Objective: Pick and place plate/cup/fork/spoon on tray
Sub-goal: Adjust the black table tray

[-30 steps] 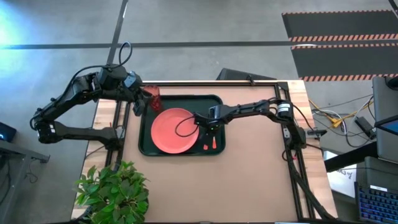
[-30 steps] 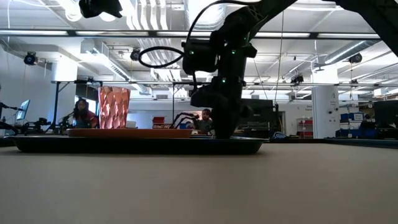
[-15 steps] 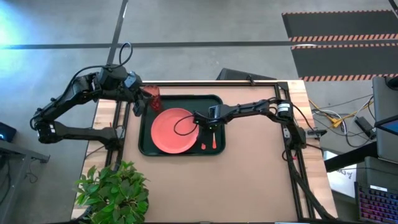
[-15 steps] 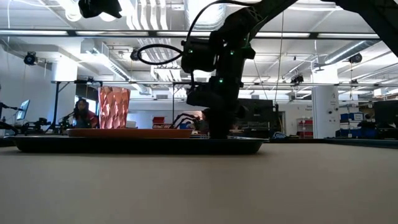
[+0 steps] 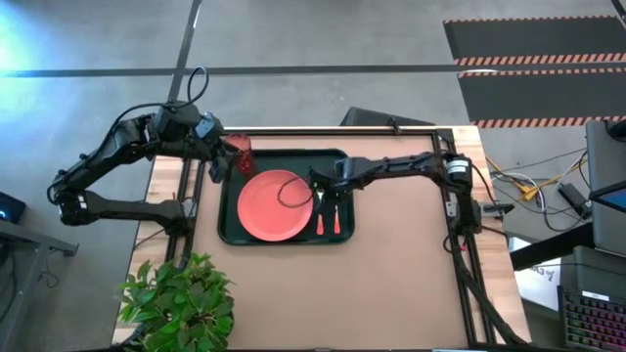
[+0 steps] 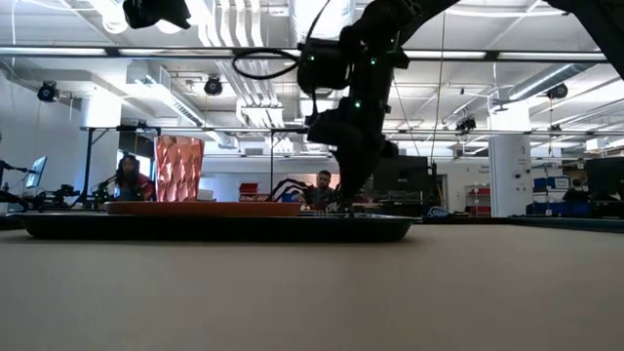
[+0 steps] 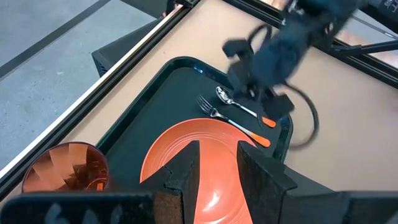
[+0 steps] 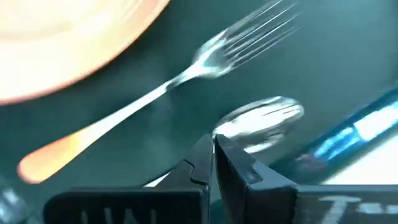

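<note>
Fingertips of the right gripper (image 8: 213,163) are pressed together with nothing between them, poised just above the spoon (image 8: 264,121) that lies beside the fork (image 8: 186,78) on the tray (image 5: 230,220). Next to both utensils on the tray rests the plate (image 5: 274,203). At the tray's far left corner, the left gripper (image 7: 214,165) hangs partly open and empty near the cup (image 5: 242,148).

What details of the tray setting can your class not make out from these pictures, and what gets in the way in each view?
- Silver-headed, orange-handled fork and spoon: the low view hides them behind the raised rim of the dark rectangular tray.
- Spoon handle: the right wrist view shows only the oval bowl; the shut right gripper covers the rest.
- Round salmon-orange plate: cut off by the edge in the right wrist view.
- Translucent red-brown cup: whether it holds anything cannot be seen.
</note>
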You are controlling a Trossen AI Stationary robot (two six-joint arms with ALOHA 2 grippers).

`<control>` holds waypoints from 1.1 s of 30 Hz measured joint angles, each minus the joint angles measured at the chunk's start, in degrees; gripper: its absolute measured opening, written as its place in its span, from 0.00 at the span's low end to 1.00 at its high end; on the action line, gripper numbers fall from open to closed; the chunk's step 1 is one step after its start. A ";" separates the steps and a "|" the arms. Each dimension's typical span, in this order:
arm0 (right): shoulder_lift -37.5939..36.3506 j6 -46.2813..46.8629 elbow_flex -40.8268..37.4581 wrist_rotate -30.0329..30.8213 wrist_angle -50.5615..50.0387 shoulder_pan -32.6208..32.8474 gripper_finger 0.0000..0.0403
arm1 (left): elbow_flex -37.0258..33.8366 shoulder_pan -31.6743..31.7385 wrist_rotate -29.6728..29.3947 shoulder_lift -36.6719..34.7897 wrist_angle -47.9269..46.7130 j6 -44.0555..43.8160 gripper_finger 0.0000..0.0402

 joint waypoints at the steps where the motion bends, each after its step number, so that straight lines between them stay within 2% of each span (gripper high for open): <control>1: -0.66 -0.50 0.02 0.35 0.08 -1.44 0.02 | -0.01 0.03 0.01 0.00 -0.02 0.00 0.22; 3: -1.26 -1.65 0.07 -0.30 0.53 -4.87 0.02 | -0.07 0.03 0.01 0.00 0.00 0.00 0.22; 7: -0.47 -4.64 0.07 -5.34 2.29 -11.69 0.02 | -0.11 0.03 -0.01 0.00 0.00 0.00 0.22; 13: 1.56 -6.44 0.07 -9.25 5.21 -17.07 0.02 | -0.11 0.01 0.01 0.00 0.00 -0.07 0.22; 25: 4.85 -9.16 -1.18 -10.30 5.80 -17.67 0.02 | -0.12 0.01 -0.01 0.01 0.11 -0.50 0.22; 33: 3.82 -9.66 -6.01 -10.39 5.02 -17.98 0.02 | -0.13 -0.04 -0.01 0.02 0.11 -0.57 0.22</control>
